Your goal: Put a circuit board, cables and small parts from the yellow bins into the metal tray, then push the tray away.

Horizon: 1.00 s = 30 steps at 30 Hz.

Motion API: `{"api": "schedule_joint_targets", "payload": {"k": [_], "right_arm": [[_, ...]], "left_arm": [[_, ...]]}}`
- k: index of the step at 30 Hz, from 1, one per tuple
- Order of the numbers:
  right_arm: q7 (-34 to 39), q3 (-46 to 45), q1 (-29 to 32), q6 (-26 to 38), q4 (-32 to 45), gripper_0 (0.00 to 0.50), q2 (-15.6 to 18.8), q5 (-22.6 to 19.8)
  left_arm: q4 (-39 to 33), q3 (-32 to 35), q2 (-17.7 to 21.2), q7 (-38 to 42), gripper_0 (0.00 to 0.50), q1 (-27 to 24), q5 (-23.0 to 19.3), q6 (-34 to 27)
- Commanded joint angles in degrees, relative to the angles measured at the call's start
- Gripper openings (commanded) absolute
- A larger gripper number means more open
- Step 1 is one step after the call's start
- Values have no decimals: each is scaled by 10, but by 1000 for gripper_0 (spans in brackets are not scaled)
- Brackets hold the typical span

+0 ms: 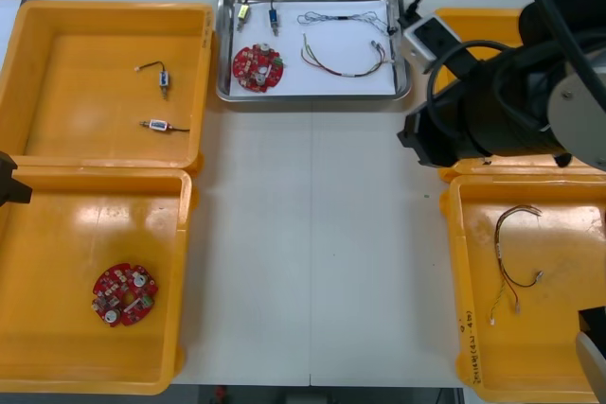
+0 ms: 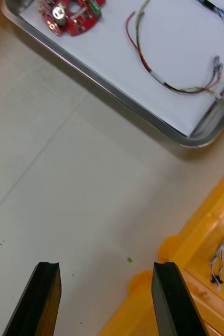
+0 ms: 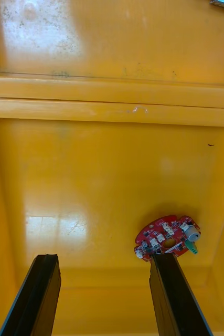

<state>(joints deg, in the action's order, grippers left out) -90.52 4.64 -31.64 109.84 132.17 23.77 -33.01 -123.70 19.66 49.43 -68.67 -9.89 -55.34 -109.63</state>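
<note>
Unreadable dark writing marks the rim of one yellow bin (image 1: 466,338).

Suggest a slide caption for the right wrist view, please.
Open right gripper hovers over the table near the metal tray holding a circuit board and cables.

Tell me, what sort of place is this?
Probably an electronics assembly or kitting bench. Yellow bins flank a light table; a metal tray between them holds a circuit board and cables; the right gripper hangs open near the tray, the left gripper open over a bin.
</note>
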Motion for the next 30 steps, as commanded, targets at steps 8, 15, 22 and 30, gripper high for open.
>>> {"api": "schedule_joint_targets", "payload": {"k": [8,15,22,30], "right_arm": [[11,-176,149,2,70,500,94,-65],[15,-269,207,2,62,500,95,-69],[21,-310,234,2,45,500,92,-64],[30,-342,255,2,15,500,71,-64]], "left_arm": [[-15,10,24,-30,500,8,-4,-4],[-15,10,24,-30,500,8,-4,-4],[-15,10,24,-30,500,8,-4,-4],[-15,10,24,-30,500,8,-4,-4]]}}
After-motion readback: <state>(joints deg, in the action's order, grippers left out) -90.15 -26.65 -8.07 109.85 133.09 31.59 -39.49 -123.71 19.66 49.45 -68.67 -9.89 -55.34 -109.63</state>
